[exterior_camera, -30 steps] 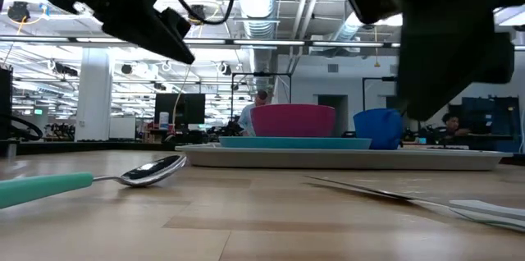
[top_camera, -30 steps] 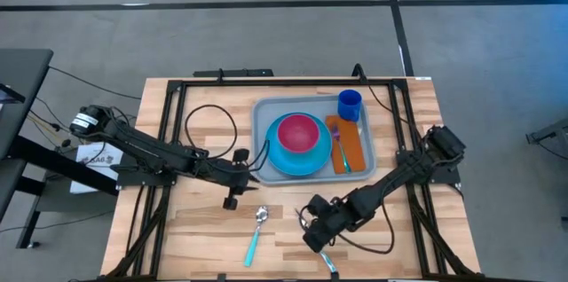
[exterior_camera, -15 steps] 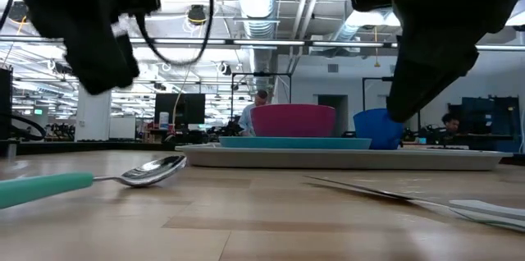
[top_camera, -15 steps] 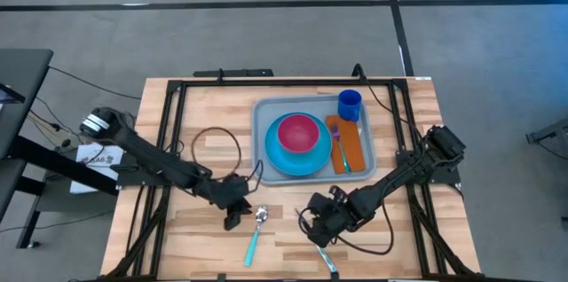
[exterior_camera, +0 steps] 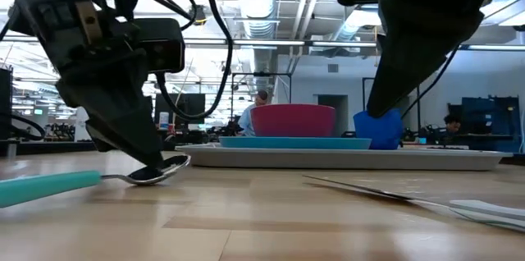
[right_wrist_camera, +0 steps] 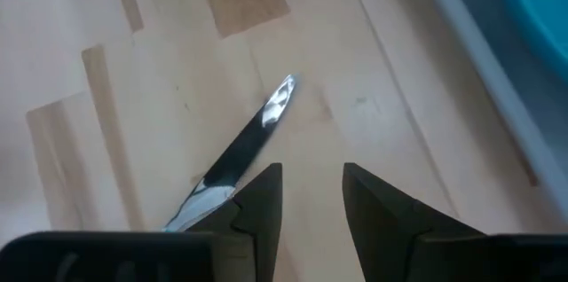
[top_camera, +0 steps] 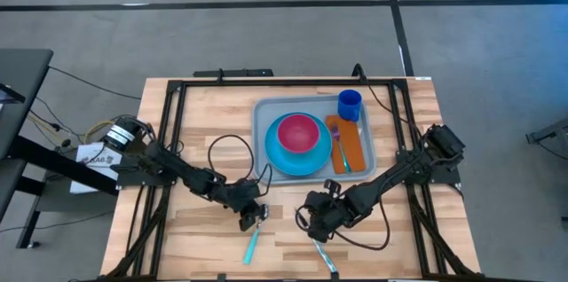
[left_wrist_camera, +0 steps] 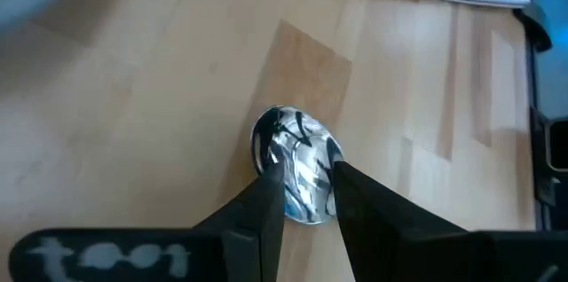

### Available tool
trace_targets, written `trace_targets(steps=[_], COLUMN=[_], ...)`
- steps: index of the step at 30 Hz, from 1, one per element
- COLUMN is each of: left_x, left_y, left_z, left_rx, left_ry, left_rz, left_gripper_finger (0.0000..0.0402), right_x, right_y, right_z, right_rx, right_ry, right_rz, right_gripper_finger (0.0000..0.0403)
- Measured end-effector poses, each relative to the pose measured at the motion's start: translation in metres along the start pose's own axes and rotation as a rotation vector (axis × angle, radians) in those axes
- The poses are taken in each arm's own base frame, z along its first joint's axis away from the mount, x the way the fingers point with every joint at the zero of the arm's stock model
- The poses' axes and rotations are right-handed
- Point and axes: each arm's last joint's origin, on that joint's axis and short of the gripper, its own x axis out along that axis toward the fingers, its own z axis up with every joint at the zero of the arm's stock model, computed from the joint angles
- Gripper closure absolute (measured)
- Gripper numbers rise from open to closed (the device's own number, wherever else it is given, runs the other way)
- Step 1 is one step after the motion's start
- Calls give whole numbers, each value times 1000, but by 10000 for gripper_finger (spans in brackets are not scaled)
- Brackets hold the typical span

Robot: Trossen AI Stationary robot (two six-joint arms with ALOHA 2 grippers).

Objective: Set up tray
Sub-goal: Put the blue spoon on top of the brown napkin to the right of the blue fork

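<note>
A spoon with a teal handle [top_camera: 253, 239] lies flat on the wooden table near the near edge, its shiny bowl [left_wrist_camera: 297, 162] pointing toward the tray. My left gripper [top_camera: 255, 217] is down at that bowl, open by a narrow gap, one finger on each side of the bowl's handle end [exterior_camera: 156, 172]. A knife [top_camera: 325, 255] lies flat to the spoon's right. My right gripper [top_camera: 313, 221] hovers open above the knife's blade [right_wrist_camera: 248, 140], well off the table [exterior_camera: 394, 105]. The grey-blue tray [top_camera: 259, 118] sits farther back. My left gripper comes from above, slanting, with its fingers [left_wrist_camera: 266, 202] straddling the spoon where the bowl narrows toward the handle. The spoon lies flat on the table. Whether the fingers touch it, I cannot tell.
The tray holds a round blue plate [top_camera: 277, 162] with a pink bowl [top_camera: 299, 131], a blue cup [top_camera: 350, 105] and an orange napkin [top_camera: 355, 147] with a fork on it. Black rails frame the table on both sides. Bare wood lies between spoon and knife.
My left gripper has travelled from beside the tray's left edge toward the near edge, and has come down onto the spoon's bowl. My right gripper has shifted slightly toward the far edge. Spoon and knife have stayed in place.
</note>
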Motion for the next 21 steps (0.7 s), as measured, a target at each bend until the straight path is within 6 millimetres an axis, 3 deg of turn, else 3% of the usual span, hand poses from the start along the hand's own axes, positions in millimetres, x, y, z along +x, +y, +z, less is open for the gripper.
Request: trace_targets(steps=[14,21], left_x=[-3,-3], left_y=[-2,5], left_z=[1,-1], left_rx=[-50,-47], left_ry=[29,18], left_rz=[-44,70], left_gripper_finger=[315,315], right_x=[1,1], right_y=[-3,-2], right_z=[3,2], right_rx=[-14,12], right_ry=[-1,-2], right_rz=[-4,-2], right_gripper_finger=[290,290])
